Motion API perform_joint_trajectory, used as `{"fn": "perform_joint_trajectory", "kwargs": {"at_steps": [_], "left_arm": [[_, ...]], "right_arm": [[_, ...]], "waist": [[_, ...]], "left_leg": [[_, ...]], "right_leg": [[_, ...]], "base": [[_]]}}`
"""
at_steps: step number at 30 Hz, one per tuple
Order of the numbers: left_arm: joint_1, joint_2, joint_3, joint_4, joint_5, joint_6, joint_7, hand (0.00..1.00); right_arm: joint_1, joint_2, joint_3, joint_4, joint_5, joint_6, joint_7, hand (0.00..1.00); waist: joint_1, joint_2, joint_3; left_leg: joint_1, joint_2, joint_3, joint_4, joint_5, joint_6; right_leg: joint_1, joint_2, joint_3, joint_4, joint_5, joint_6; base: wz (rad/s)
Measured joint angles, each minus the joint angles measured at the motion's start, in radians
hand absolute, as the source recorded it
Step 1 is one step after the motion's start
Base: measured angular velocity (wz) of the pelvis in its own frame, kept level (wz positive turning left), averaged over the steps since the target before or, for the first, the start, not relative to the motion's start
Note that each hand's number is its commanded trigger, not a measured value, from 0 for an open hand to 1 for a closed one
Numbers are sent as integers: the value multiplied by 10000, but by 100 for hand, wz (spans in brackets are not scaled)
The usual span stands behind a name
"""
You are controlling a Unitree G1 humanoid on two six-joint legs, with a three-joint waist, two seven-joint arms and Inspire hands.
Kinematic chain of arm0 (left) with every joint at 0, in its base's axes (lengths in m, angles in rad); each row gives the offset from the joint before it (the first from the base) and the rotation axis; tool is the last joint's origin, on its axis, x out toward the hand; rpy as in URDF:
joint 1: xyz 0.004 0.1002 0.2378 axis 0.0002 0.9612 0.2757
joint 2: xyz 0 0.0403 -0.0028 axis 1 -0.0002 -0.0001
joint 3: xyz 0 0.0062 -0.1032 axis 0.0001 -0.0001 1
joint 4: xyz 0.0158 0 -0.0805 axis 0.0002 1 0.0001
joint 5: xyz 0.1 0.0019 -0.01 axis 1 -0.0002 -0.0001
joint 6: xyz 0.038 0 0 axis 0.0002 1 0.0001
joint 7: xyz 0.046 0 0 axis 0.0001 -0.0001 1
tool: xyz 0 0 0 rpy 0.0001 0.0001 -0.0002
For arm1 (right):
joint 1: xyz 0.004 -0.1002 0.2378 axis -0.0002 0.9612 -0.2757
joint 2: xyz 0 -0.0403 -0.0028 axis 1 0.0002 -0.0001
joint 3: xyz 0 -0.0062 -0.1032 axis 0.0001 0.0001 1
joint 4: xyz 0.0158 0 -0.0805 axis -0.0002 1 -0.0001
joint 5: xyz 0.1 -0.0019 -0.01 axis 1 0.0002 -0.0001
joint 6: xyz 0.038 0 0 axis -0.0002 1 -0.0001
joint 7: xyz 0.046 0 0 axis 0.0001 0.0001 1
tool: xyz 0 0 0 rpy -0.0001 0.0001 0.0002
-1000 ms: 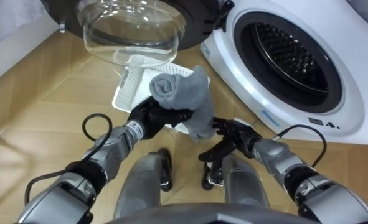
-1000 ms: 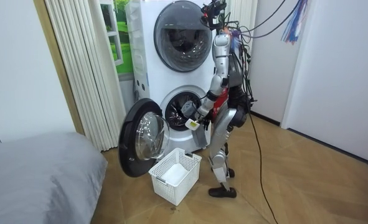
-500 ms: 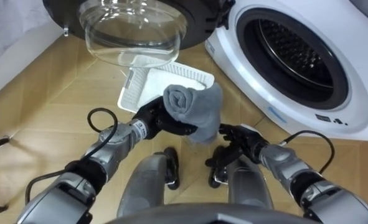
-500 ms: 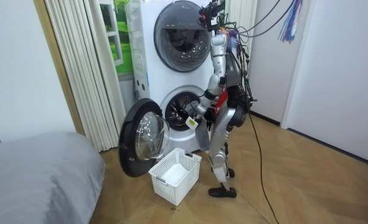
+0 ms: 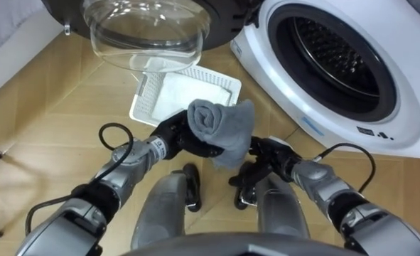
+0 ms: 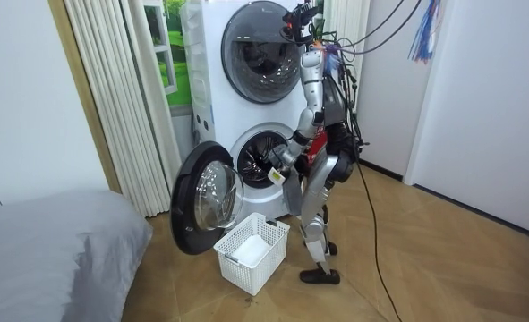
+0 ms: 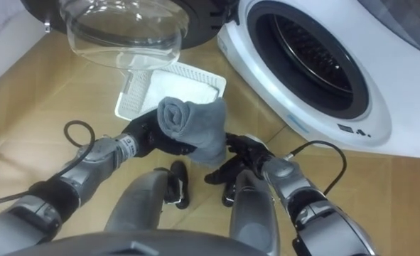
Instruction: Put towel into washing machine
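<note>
The towel [image 5: 220,131] is grey and soft, and it is rolled up at one end like a little snail, with the other end hanging down loose. The left hand [image 5: 175,136] has its dark fingers curled round the rolled part and holds it up off the floor, out in front of the robot. I think it holds the roll tight so the towel stays in one bundle and does not drop on the way. The right hand [image 5: 268,152] is just beside the hanging end, on the other side from the left hand. Its fingers are loose and it holds nothing, so it looks ready to help or catch. Up and to the right of the right hand is the washing machine [image 5: 316,107], white, with its round drum [image 5: 334,57] dark and wide open. That is where the towel has to go, and it is not inside yet. Past the left hand, farther from the robot, a white basket [image 5: 144,96] sits on the wooden floor [image 5: 46,121]. Above the basket the round glass door [image 5: 149,32] is swung out of the way, so the hole is free. In the room view the robot stands close in front of the machine.
</note>
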Motion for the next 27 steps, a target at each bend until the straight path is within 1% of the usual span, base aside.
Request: {"fn": "perform_joint_trajectory", "kwargs": {"at_steps": [1, 4, 6, 8, 10, 12, 13, 14, 15, 19, 21, 23, 27], "left_arm": [[0, -15, -6, 1, -4, 8, -21, 100], [3, -75, -195, 12, -685, 88, -289, 100], [6, -110, -226, 9, -1390, 322, -522, 100], [3, -111, -177, -14, -1736, 484, -680, 100], [-9, -122, -170, -25, -2147, 601, -797, 100], [-20, -224, -165, -24, -2560, 686, -834, 100], [-22, -261, -165, -24, -2630, 696, -834, 100], [-29, -355, -133, -27, -2639, 701, -846, 100], [-33, -436, -112, -48, -2640, 706, -856, 100], [-30, -469, -118, -193, -2843, 746, -969, 100], [-39, -472, -132, -458, -3317, 972, -970, 100], [-105, -491, -165, -498, -3704, 1107, -976, 100], [-131, -492, -160, -497, -4460, 1230, -976, 100]], "right_arm": [[-3, -4, 0, 3, -20, 1, 0, 0], [-13, 18, -29, 29, -145, 5, -9, 0], [-35, 40, -48, 30, -145, 21, -23, 0], [-34, 43, -54, 29, -156, 23, -28, 0], [-33, 79, -52, 26, -147, 25, -28, 0], [-34, 84, -54, 26, -140, 25, -44, 0], [-32, 86, -54, 27, -144, 25, -55, 90], [-27, 100, -53, 42, -147, 26, -91, 100], [-32, 116, -54, 57, -147, 29, -135, 100], [-103, 122, -61, 56, -187, 38, -237, 100], [-173, 157, -67, 45, -184, 163, -363, 100], [-268, 211, -67, 45, -181, 241, -497, 100], [-434, 296, -66, 30, -181, 377, -799, 100]], "waist": [[0, 2, -1], [-15, 8, -5], [-51, 7, -8], [-87, 16, -14], [-151, 25, -19], [-167, 26, -20], [-169, 26, -20], [-157, 25, -19], [-145, 24, -20], [-152, 19, -23], [-155, 15, -28], [-155, 11, -37], [-134, 7, -46]], "left_leg": [[0, 6, -1, 5, 0, 0], [12, 13, -55, 64, 0, 0], [38, 2, -63, 61, 0, 0], [49, -1, -65, 58, 1, 2], [52, 4, -71, 63, 8, 10], [97, 12, -72, 74, 9, 11], [118, 14, -74, 73, 9, 11], [167, 15, -85, 64, 8, 11], [199, 13, -105, 65, 8, 11], [198, 9, -131, 76, 8, 11], [193, 12, -129, 77, 8, 11], [195, 12, -130, 76, 8, 11], [201, 14, -131, 77, 12, 4]], "right_leg": [[8, 6, -3, -9, 0, -1], [58, 8, -31, -6, 1, -2], [73, -2, -29, 7, 3, -1], [73, -1, -19, 12, 5, -4], [87, -1, -23, 7, 8, -9], [144, 2, -23, 6, 14, -15], [170, 3, -26, 0, 15, -15], [231, 7, -32, -21, 15, -15], [270, 10, -37, -31, 15, -15], [280, 11, -48, -27, 15, -14], [276, 14, -48, -32, 15, -14], [276, 15, -49, -26, 15, -14], [270, 15, -55, -3, 16, -15]], "base": [[0], [1], [0], [0], [0], [0], [0], [0], [0], [0], [0], [0], [0]]}}
